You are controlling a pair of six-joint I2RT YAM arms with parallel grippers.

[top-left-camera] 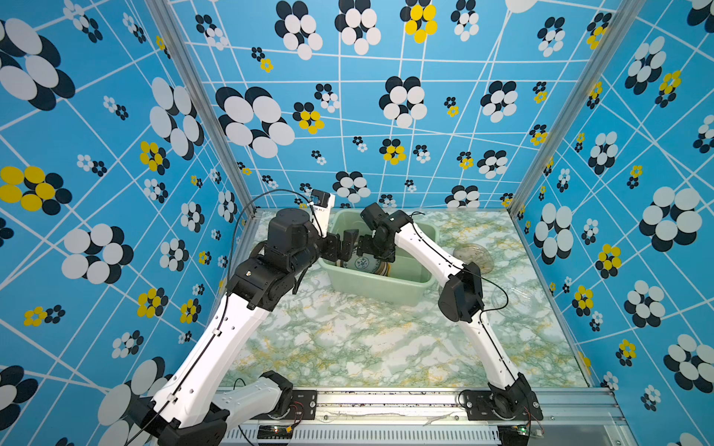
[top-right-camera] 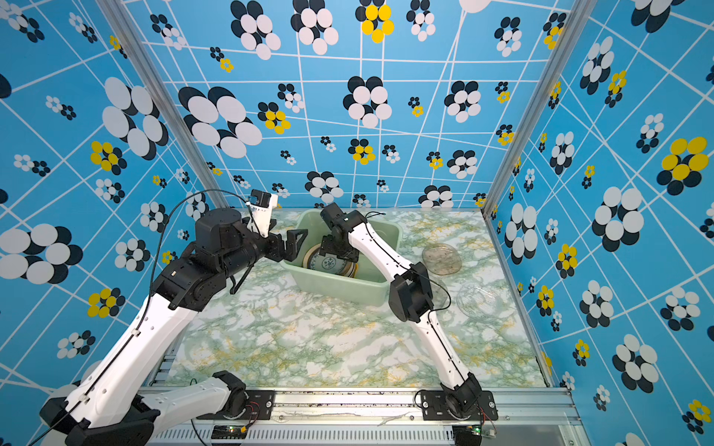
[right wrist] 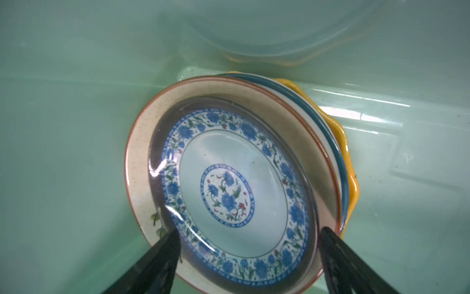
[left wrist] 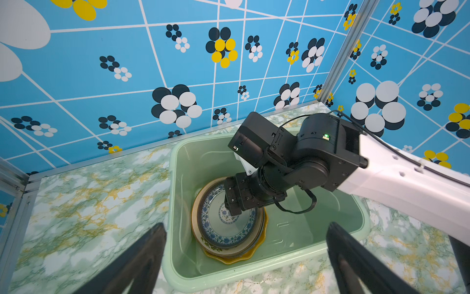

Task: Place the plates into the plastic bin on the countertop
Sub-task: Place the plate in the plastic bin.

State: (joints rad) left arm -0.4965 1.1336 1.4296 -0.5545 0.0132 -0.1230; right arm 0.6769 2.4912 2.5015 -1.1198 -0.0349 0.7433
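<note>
The pale green plastic bin stands at the back of the countertop. Inside it lies a stack of plates, the blue-white patterned plate on top, over a cream plate, a dark-rimmed one and the yellow scalloped one. My right gripper is down in the bin, open, its fingers either side of the top plate. My left gripper hovers open and empty over the bin's left rim. Two clear glass plates lie right of the bin.
Blue flower-patterned walls close the cell on three sides, and the back wall stands just behind the bin. An aluminium rail with both arm bases runs along the front edge. My right arm's elbow hangs over the countertop to the front right of the bin.
</note>
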